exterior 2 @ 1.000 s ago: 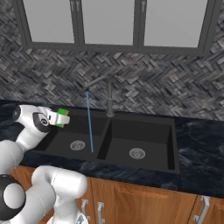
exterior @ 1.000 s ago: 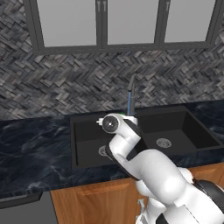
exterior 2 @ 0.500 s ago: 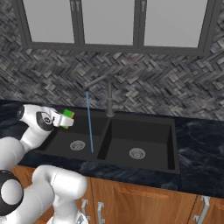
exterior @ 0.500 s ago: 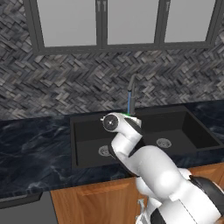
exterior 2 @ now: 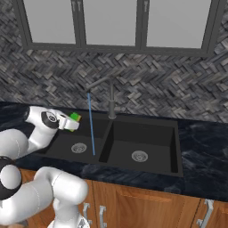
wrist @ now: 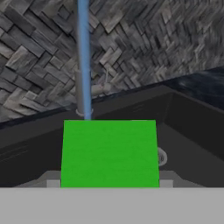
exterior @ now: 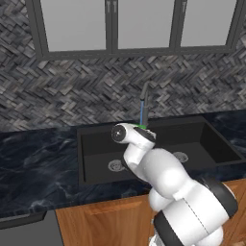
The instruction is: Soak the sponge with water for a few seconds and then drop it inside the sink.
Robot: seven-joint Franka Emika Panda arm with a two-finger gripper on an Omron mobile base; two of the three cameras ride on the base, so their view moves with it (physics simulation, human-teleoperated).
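Gripper [exterior 2: 71, 121] clamped on the sponge [exterior 2: 75, 117], jaws pressed in on its two sides, and in the hand view that bright green block [wrist: 109, 153] sits squarely between the fingers, its flat face turned to the camera. From the right base view the sponge pokes out just past the end of the hand, green with a sliver of orange on its far edge, held up in the air over the larger left basin of the sink [exterior 2: 169, 133]. From the left base view, just a thin green edge [exterior: 141, 127] peeks over the top of the wrist.

And right beside it, the water [exterior 2: 91, 124]: a thin straight blue stream dropping from the faucet [exterior 2: 109, 95] spout into the left basin. In the right base view the sponge hangs just short of the stream. In the hand view the stream [wrist: 84, 57] comes down behind the top left edge of the sponge; whether the two actually touch, I cannot tell.

Below, the round silver drain [exterior 2: 79, 147] of the left basin, and around the sink the dark marbled counter [exterior 2: 200, 138].
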